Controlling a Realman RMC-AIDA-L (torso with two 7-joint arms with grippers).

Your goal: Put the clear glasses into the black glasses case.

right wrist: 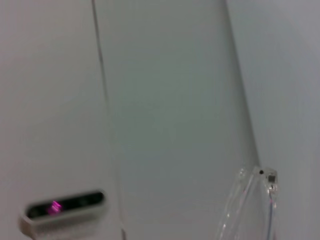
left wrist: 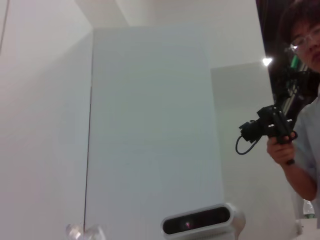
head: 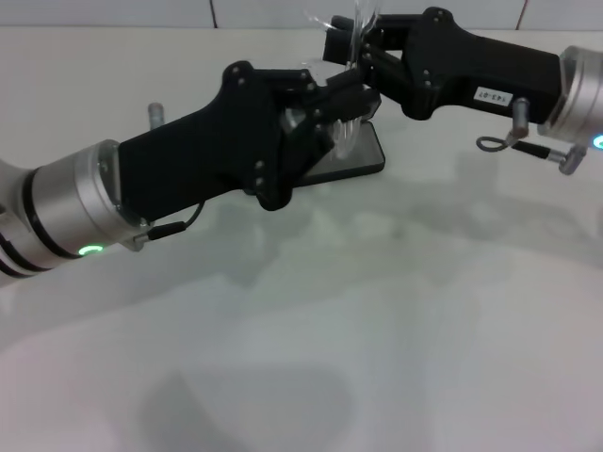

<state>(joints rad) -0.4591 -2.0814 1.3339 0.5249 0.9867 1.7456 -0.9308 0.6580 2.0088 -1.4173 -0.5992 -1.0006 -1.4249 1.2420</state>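
Observation:
The clear glasses are held up in the air above the back of the white table, and my right gripper, reaching in from the right, is shut on them. My left gripper comes in from the lower left and is shut on the glasses too. Under it lies the black glasses case, flat on the table and mostly hidden by the left hand. A clear temple of the glasses shows in the right wrist view. A small clear tip shows in the left wrist view.
Both wrist cameras look up at a pale wall. A grey camera bar shows in each. A person holding a black device stands off to one side.

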